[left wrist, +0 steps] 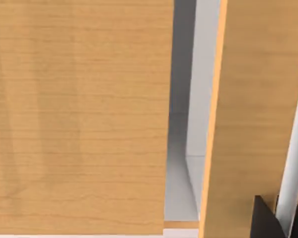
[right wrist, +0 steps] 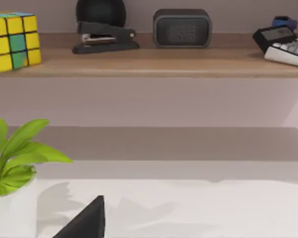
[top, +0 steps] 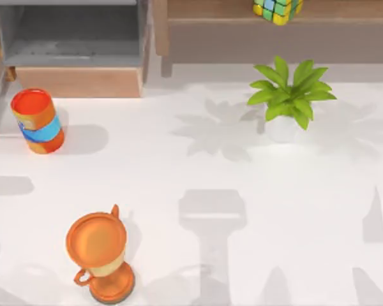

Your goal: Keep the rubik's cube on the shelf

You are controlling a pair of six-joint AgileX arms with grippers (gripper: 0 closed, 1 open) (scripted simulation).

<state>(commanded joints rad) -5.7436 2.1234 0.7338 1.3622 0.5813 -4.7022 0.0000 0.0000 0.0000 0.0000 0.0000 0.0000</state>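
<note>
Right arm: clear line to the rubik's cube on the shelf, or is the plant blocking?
Probably yes. The rubik's cube sits at the shelf front edge; the plant stands lower, in front, partly in the way.

Part of the left hand [left wrist: 270, 218] shows as a dark finger tip at the lower edge of the left wrist view. One dark finger of the right hand [right wrist: 84, 223] juts in low above the bench in the right wrist view.
</note>
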